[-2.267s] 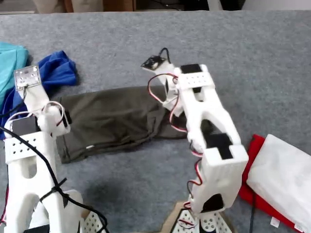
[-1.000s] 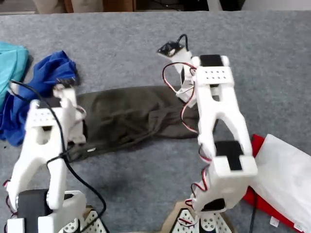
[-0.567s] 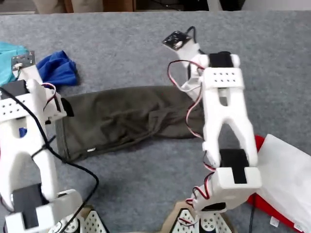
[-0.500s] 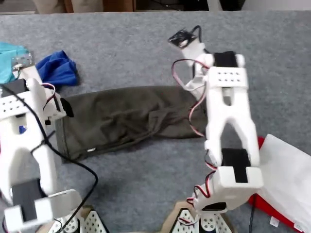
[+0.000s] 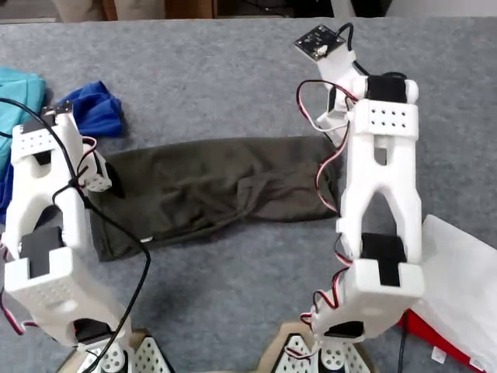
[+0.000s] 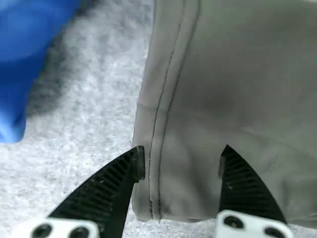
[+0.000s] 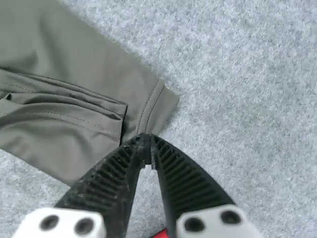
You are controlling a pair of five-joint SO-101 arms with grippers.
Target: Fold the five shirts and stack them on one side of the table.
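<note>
Olive shirt (image 5: 210, 190) lies flat, long axis side to side.

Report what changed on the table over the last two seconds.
The right claw travelled outward and rightward; it now hovers shut above one end of the olive-green fabric shirt. The left claw swung about and now straddles the opposite hem, open. That shirt, the crumpled blue shirt and the folded white shirt stayed put.

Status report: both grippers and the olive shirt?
Left gripper open over olive shirt hem. Right gripper shut above its opposite end. Blue shirt nearby, apart.
</note>
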